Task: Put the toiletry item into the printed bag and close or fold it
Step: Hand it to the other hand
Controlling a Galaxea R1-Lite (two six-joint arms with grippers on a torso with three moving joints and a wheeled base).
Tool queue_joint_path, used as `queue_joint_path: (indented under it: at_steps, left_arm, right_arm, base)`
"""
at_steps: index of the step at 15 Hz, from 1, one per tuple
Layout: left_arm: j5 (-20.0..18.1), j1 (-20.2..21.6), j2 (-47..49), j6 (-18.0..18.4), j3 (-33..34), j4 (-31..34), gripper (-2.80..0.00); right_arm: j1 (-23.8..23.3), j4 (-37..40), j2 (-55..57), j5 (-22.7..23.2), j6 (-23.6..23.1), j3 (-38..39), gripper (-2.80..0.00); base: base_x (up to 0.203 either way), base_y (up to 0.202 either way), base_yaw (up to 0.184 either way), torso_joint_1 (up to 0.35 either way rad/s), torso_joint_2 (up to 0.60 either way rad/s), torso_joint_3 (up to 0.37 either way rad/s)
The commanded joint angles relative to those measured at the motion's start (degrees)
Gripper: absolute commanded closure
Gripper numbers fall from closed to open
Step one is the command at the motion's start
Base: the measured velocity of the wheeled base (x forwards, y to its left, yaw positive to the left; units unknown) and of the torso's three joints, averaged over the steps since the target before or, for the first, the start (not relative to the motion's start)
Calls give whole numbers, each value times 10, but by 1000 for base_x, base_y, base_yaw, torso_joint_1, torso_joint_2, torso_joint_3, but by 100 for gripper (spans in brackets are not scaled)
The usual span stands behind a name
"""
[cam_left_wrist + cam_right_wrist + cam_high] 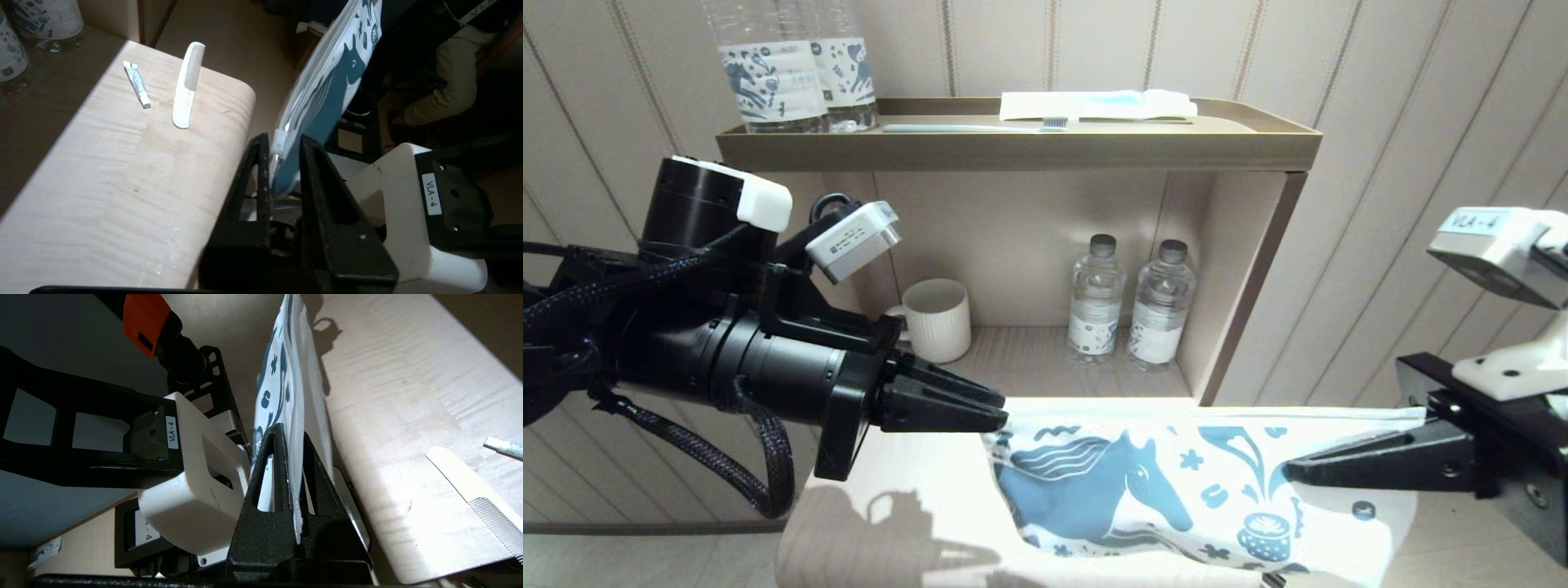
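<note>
The printed bag (1143,490), white with a blue horse, hangs on edge in front of the pale counter (915,465), stretched between both grippers. My right gripper (1286,472) is shut on the bag's right edge, and the fabric (282,375) shows pinched between its fingers (292,435). My left gripper (1003,412) is at the bag's top left corner. Its jaws (284,141) stand a little apart, with that corner (335,81) loose between them. The toiletry item (186,87), a flat white comb, lies on the counter (122,171) outside the bag, and shows again in the right wrist view (466,482).
A small white tube (137,83) lies next to the comb. Behind the counter, a shelf niche holds a ribbed cup (937,318) and two water bottles (1094,302). The shelf top carries two large bottles (768,73), a toothbrush (972,127) and a white packet (1094,104).
</note>
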Motion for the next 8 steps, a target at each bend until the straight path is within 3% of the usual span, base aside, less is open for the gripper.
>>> queue_joint_path:
  at_steps: [1, 8]
  left_arm:
    - [-5, 0, 0, 7, 0, 1, -280]
    - [-9, 14, 1, 7, 7, -1, -280]
  right_arm:
    - [0, 1, 2, 3, -1, 0, 0]
    - [1, 1, 1, 24, -2, 1, 0]
  base:
    - [0, 0, 0, 0, 0, 0]
    - [0, 0, 0, 0, 0, 0]
